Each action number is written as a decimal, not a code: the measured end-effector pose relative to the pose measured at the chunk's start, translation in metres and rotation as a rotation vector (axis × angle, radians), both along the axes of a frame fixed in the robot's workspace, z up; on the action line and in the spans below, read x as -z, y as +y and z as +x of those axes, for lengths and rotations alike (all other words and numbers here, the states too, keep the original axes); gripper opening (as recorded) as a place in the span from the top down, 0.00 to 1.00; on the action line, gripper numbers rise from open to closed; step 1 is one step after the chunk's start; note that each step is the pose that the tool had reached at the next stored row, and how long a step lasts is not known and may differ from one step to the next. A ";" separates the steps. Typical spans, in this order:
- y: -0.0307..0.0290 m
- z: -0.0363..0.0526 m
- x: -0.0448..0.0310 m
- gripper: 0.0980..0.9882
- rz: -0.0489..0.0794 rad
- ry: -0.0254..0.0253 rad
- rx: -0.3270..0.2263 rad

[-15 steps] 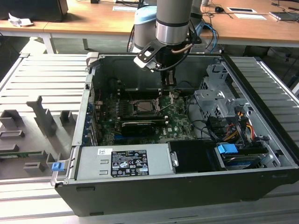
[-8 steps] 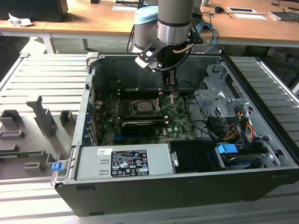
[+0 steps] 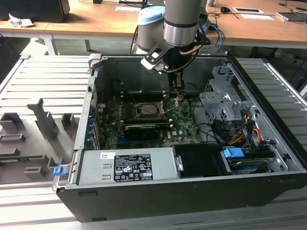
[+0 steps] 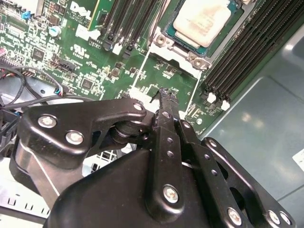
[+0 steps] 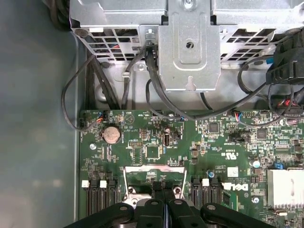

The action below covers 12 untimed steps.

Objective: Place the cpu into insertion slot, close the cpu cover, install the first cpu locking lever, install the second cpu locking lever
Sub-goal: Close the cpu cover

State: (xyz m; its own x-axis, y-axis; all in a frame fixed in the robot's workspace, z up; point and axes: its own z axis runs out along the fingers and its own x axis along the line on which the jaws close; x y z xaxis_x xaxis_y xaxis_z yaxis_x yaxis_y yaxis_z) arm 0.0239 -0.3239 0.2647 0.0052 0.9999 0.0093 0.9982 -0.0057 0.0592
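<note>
Cpu (image 4: 202,21) seated in insertion slot (image 4: 160,42); closing the cpu cover (image 5: 154,169) judged the step in hand.
End effector (image 4: 166,97): fingers together, empty, poised just beside the slot.

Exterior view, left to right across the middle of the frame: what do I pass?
Grey fixture blocks → insertion slot → gripper → metal drive cage → ribbed grey panel.

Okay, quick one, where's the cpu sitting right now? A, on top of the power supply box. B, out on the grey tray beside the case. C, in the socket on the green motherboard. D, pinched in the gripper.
C: in the second wrist view the cpu lies in the insertion slot on the motherboard, and the gripper beside it is shut on nothing.
</note>
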 end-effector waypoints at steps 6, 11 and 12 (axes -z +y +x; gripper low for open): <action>0.0000 0.0068 0.0000 0.99 0.000 0.0002 0.000; 0.0000 0.0104 0.0000 0.99 0.000 0.0002 0.000; 0.0000 0.0112 0.0000 0.99 0.000 0.0002 0.000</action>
State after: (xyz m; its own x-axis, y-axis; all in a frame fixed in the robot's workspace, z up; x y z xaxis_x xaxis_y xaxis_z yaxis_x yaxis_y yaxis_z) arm 0.0352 -0.3239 0.2647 0.0052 0.9999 0.0093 0.9982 -0.0058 0.0590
